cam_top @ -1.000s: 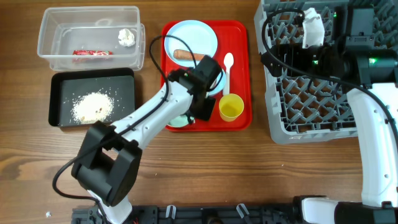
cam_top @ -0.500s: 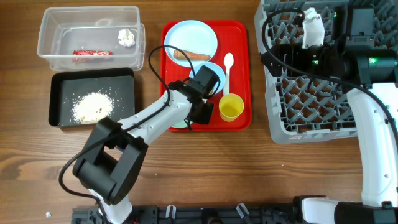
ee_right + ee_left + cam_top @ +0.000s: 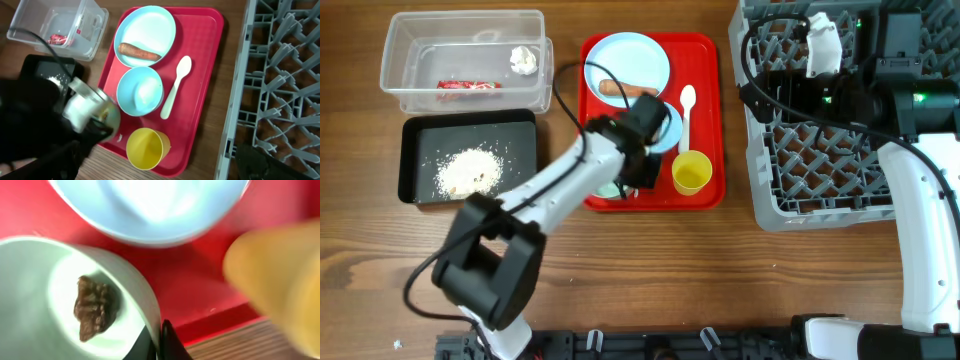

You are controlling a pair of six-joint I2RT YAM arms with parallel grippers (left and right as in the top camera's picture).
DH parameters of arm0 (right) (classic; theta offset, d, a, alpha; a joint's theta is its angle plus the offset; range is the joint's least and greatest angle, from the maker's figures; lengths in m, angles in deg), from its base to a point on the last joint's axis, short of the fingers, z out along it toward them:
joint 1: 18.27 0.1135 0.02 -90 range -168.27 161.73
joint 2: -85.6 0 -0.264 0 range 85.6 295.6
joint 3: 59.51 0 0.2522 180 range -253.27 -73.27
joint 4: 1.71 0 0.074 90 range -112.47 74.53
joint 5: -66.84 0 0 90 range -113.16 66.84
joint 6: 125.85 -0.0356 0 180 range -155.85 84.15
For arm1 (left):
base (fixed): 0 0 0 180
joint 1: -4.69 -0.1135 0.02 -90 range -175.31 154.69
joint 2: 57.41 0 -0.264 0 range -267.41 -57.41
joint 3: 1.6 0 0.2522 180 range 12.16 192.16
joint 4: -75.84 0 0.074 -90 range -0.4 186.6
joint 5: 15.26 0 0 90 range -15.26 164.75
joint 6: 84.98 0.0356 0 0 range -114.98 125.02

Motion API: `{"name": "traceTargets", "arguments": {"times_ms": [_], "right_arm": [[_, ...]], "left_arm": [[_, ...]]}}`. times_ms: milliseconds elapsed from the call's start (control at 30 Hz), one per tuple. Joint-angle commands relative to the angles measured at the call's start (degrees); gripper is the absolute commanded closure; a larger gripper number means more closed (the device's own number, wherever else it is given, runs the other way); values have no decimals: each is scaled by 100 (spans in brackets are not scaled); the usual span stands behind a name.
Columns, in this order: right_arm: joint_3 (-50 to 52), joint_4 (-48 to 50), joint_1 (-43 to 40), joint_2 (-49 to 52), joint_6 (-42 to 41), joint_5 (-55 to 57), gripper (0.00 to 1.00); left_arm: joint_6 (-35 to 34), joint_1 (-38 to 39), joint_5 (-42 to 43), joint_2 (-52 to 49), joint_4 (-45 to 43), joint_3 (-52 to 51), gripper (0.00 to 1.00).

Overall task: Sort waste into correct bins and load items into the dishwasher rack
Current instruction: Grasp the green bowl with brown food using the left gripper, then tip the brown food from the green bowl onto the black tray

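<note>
My left gripper (image 3: pixel 159 344) is shut on the rim of the small white bowl (image 3: pixel 35 280), which holds the brown food lump (image 3: pixel 95 307). In the overhead view the gripper (image 3: pixel 626 184) and bowl (image 3: pixel 605 192) are at the red tray's front left. The small blue bowl (image 3: pixel 667 128), yellow cup (image 3: pixel 691 172), white spoon (image 3: pixel 686 112) and blue plate (image 3: pixel 628 58) with the carrot (image 3: pixel 623 88) are on that tray. The clear tub (image 3: pixel 420 45) holds the wrapper (image 3: pixel 468 85) and tissue (image 3: pixel 523 60). The black tray (image 3: pixel 415 135) holds rice (image 3: pixel 470 170). My right gripper (image 3: pixel 260 160) hangs over the grey rack (image 3: pixel 820 150); its jaws are unclear.
The flat red tray (image 3: pixel 705 60) lies between the two bins on the left and the rack on the right. The rack's left wall (image 3: pixel 235 100) runs close to the tray's right edge. The left arm (image 3: pixel 550 190) crosses the table from the front.
The left arm has barely moved, and its gripper has closed on the white bowl's rim. The right arm has not moved.
</note>
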Motion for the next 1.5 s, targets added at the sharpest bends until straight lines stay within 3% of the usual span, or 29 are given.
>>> {"name": "traceTargets", "arguments": {"times_ms": [0,167,433,567,667,833,1000,1333,1467], "right_arm": [[-142,79,28,68,-26,37,0],[-142,107,28,68,-28,35,0],[-142,96,28,68,-33,33,0],[-142,87,28,68,-48,33,0],[-142,90,28,68,-48,33,0],[-142,76,28,68,-52,33,0],[-142,76,28,68,-50,33,0],[-142,85,28,68,-52,33,0],[-142,87,28,68,-155,35,0]], "left_arm": [[-227,-723,621,796,350,695,96],[-188,-1838,1357,1231,682,693,96],[905,-4065,3202,1178,890,442,96],[1582,-4931,4413,935,721,190,96],[1893,-5648,5862,675,304,-90,96],[2374,-6384,7683,216,85,-308,96],[2544,-6767,8780,-74,251,-313,96],[2450,-6841,8776,-83,557,-313,96],[1792,-6843,8776,-83,619,-313,96]]}}
